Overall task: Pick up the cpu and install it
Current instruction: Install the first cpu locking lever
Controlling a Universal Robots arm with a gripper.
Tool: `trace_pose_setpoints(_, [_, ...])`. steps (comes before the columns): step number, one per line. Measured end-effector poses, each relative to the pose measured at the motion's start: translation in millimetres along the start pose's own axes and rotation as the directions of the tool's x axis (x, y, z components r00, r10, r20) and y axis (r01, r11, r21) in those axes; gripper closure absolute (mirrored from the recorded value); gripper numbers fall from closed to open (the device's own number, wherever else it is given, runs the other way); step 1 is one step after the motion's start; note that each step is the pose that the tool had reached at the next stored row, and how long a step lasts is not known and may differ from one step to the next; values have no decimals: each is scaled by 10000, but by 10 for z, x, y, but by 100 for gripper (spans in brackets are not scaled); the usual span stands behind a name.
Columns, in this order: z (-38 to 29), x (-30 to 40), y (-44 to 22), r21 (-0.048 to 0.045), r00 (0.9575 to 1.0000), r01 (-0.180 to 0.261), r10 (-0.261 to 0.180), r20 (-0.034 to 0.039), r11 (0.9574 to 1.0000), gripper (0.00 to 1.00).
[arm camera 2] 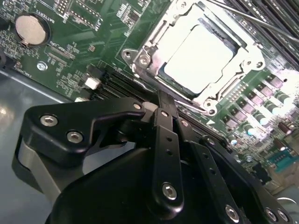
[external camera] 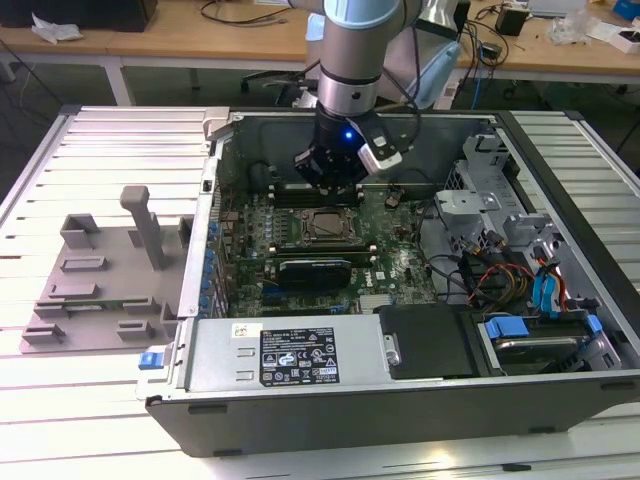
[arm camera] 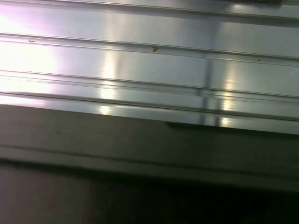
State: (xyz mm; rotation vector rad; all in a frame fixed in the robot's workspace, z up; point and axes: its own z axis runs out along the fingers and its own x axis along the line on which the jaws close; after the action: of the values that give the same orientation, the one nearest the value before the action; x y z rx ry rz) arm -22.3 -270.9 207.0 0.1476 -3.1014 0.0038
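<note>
Exterior view: gripper [external camera: 328, 172] is hanging inside the open computer case [external camera: 400, 390], just above the motherboard [external camera: 395, 255] near the socket frame [external camera: 322, 226]. Can't tell finger opening here.

Second wrist view: cpu [arm camera 2: 198, 57] is sitting flat in the socket frame [arm camera 2: 140, 58], silver top showing. Gripper [arm camera 2: 161, 105] fingers are looking closed together, holding nothing, just beside the socket.

First wrist view: showing ribbed metal table [arm camera: 149, 65].
</note>
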Motion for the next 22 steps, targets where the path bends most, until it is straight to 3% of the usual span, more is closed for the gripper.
trace_pose_setpoints(8, [24, -27, -16, -2, 10000, -1, 1, -8, 10000, 89])
trace_pose_setpoints(12, [25, -23, -68, 0, 10000, 0, 0, -8, 10000, 89])
trace_pose_setpoints(19, [59, -64, -68, 5, 10000, -4, 4, -24, 10000, 89])
trace_pose_setpoints(22, [63, -69, -52, -35, 10000, 2, -2, -13, 10000, 89])
